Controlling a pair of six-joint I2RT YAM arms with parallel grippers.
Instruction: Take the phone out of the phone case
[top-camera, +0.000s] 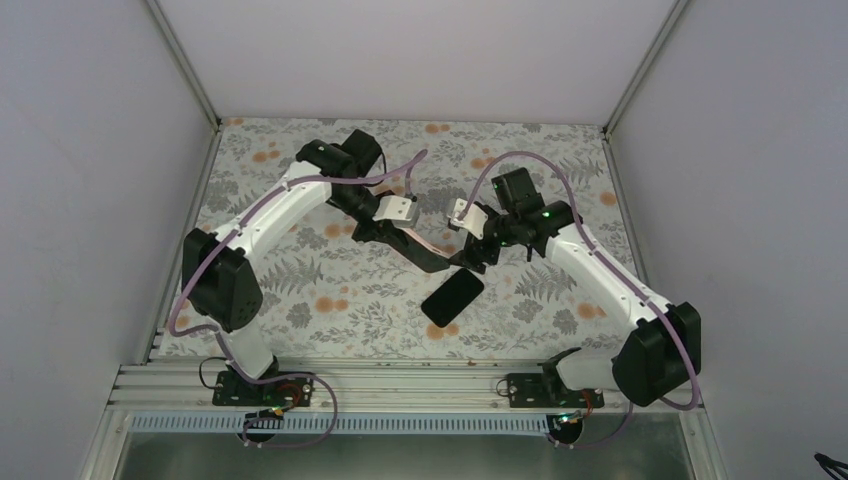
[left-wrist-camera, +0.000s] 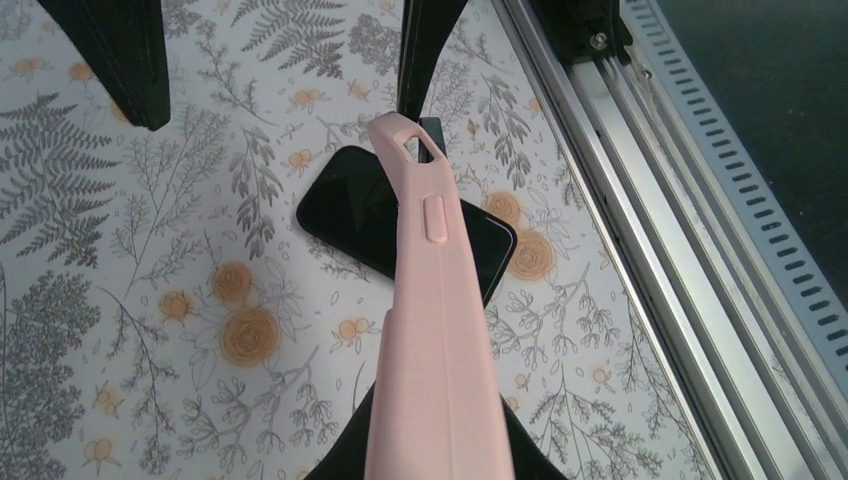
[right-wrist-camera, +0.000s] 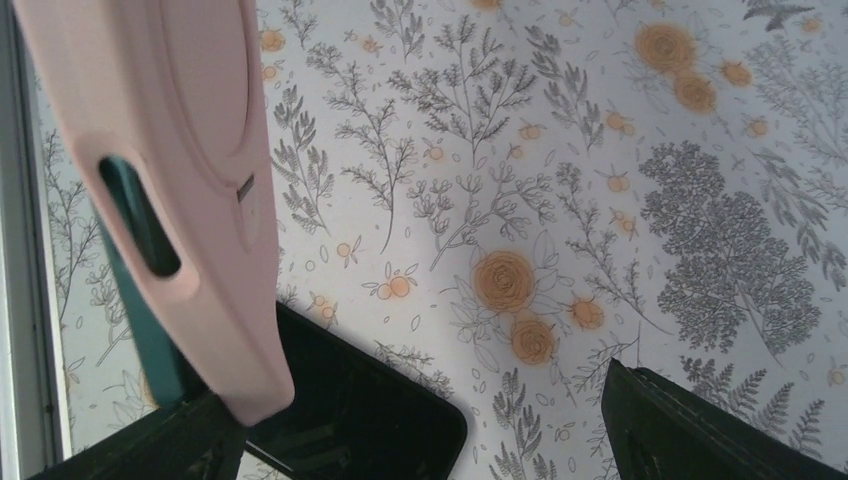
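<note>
The black phone (top-camera: 453, 296) lies flat and bare on the floral table, screen up; it also shows in the left wrist view (left-wrist-camera: 350, 210) and the right wrist view (right-wrist-camera: 350, 410). The empty pink phone case (left-wrist-camera: 435, 330) is held edge-on above it, tilted down over the phone. My left gripper (left-wrist-camera: 437, 455) is shut on the case's near end. My right gripper (right-wrist-camera: 420, 440) is open and empty above the phone. The case's free end (right-wrist-camera: 180, 180) hangs beside its left finger (right-wrist-camera: 130, 445). In the top view the two grippers meet mid-table, left gripper (top-camera: 425, 252), right gripper (top-camera: 478, 256).
The aluminium rail (left-wrist-camera: 640, 200) at the table's near edge runs close to the phone. White enclosure walls (top-camera: 90, 150) stand on three sides. The floral mat (top-camera: 300, 290) shows around the phone.
</note>
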